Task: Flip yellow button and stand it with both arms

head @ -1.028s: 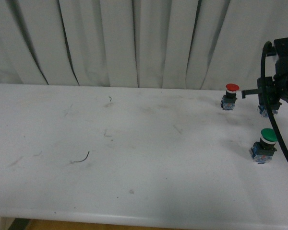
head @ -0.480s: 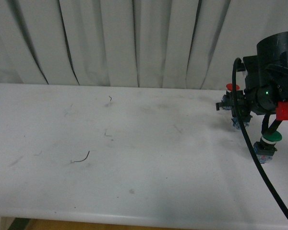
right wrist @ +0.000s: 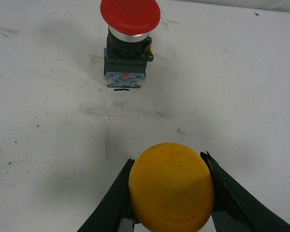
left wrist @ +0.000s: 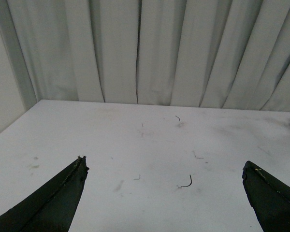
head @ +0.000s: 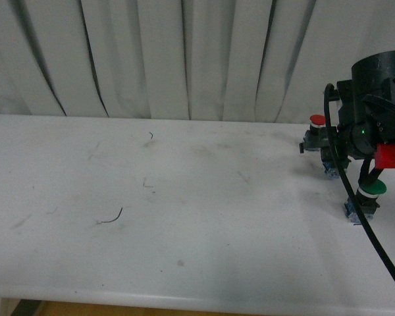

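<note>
Right wrist view: right gripper (right wrist: 168, 159) clamps the yellow button (right wrist: 171, 188) by its cap, near the upright red button (right wrist: 129, 14); left gripper (left wrist: 164, 162) gapes wide above the table (left wrist: 135, 125).

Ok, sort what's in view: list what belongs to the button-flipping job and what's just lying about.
Job in hand:
- yellow mushroom-capped push button, gripped at its cap by the right black pincer
- left black pincer, open and empty

Lying about:
- red-capped push button
- green-capped push button
- thin dark curved scrap on the white table
</note>
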